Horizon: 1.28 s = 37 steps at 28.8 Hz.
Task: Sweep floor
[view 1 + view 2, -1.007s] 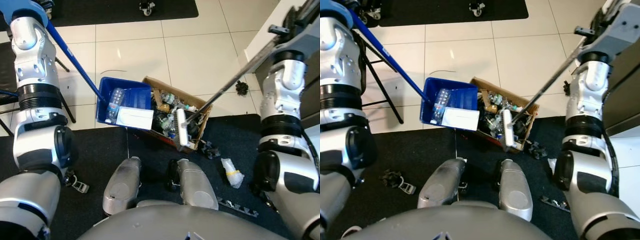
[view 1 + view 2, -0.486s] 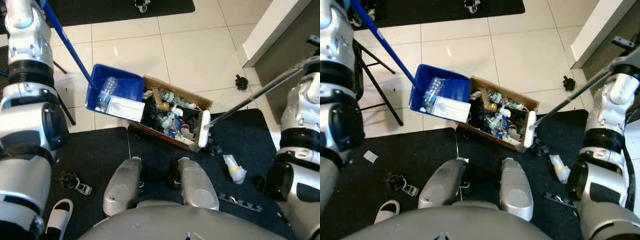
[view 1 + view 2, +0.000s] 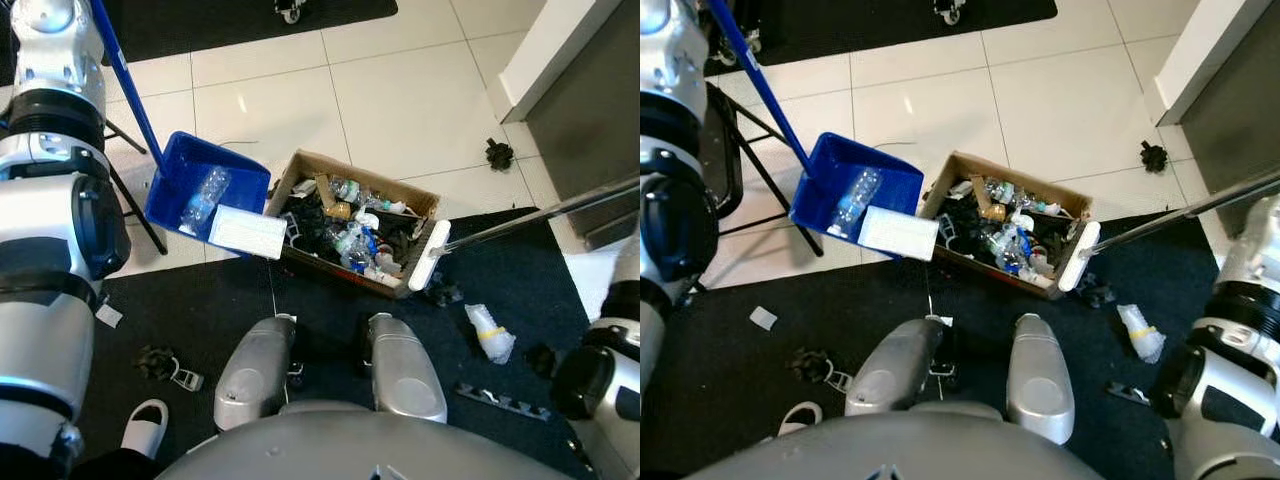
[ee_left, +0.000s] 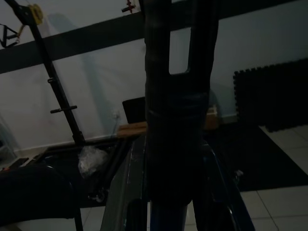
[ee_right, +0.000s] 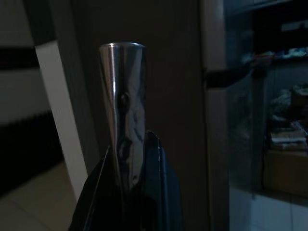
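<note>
Right tool [image 5: 126, 192] clamped on silver broom handle [image 5: 122, 110]; white broom head [image 3: 429, 255] against cardboard box [image 3: 425, 196] of rubbish, at black mat's edge. Left tool [image 4: 175, 144] gripped blue dustpan handle [image 3: 120, 75]; blue dustpan [image 3: 165, 190] above tiled floor [image 3: 400, 90], holding bottle [image 3: 203, 191].

Blue dustpan [image 3: 205, 190], brown cardboard box [image 3: 352, 235], black mat [image 3: 200, 310], white tiles [image 3: 400, 100].

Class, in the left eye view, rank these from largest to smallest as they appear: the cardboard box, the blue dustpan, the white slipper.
1. Cardboard box
2. Blue dustpan, only a little smaller than the box
3. White slipper, clearly smallest, though partly covered by a person's trouser leg
</note>
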Motion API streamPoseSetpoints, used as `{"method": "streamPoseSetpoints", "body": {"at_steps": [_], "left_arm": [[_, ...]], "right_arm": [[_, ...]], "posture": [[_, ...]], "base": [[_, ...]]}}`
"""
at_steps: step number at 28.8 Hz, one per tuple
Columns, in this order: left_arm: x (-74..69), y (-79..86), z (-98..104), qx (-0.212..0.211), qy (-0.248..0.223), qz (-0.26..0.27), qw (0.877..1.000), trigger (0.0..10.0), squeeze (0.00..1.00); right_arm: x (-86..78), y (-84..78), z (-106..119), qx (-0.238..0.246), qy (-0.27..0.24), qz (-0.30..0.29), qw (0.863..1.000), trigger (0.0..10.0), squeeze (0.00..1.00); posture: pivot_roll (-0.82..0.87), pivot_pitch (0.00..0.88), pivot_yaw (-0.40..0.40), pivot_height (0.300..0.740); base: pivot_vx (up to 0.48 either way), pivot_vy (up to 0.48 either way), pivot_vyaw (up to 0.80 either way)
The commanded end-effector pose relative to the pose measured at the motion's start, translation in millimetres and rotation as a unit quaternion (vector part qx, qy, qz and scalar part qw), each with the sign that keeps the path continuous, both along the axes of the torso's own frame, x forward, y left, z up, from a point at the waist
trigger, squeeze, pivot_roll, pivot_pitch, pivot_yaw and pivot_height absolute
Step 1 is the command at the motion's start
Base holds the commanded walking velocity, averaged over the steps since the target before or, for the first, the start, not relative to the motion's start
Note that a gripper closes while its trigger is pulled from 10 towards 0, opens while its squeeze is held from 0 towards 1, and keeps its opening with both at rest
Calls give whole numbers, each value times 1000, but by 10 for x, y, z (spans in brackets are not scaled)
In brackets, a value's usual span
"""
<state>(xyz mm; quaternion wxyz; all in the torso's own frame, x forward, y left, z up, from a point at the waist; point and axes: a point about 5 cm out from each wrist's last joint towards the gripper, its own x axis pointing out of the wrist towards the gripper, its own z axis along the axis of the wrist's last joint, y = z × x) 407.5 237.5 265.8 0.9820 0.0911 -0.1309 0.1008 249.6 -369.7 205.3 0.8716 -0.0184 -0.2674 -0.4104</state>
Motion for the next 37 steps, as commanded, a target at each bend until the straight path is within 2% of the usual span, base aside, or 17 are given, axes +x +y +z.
{"method": "streamPoseSetpoints", "body": {"at_steps": [1,7,11,14,18,19,20,26,30,37], "left_arm": [[-24,102,247,29,-37,14,999,10000,0],[-25,132,327,54,-45,24,997,10000,0],[-29,141,362,60,-51,25,997,10000,0],[-32,144,418,71,-61,30,995,10000,0],[-36,145,466,80,-71,41,993,10000,0],[-55,181,565,89,-89,62,990,10000,0],[-65,197,605,93,-96,72,988,10000,0],[-109,253,774,109,-127,101,981,10000,0],[-131,254,830,140,-143,117,973,10000,0],[-138,292,847,133,-140,127,973,10000,0]], "right_arm": [[-85,-42,252,-4,-62,3,998,10000,0],[-240,-181,513,-8,-110,-19,994,10000,0],[-298,-244,552,-23,-105,-34,994,10000,0],[-451,-393,594,-58,-78,-68,993,10000,0],[-561,-469,564,-83,-43,-96,991,10000,0],[-663,-534,485,-77,-26,-115,990,10000,0],[-697,-552,456,-75,-20,-121,990,10000,0],[-808,-600,326,-87,22,-146,985,10000,0],[-836,-621,250,-90,44,-155,983,10000,0],[-756,-565,193,-90,55,-138,985,10000,0]], "posture": [[-42,49,118,740],[-43,51,117,740],[-44,53,116,740],[-57,58,118,740],[-65,58,119,740],[-77,60,126,740],[-79,59,126,740],[-88,56,138,740],[-88,56,138,740],[-89,58,138,740]], "base": [[0,0,0],[0,0,0],[0,0,0],[0,0,0],[0,0,0],[0,0,0],[0,0,0],[0,0,0],[0,0,0],[0,0,0]]}}
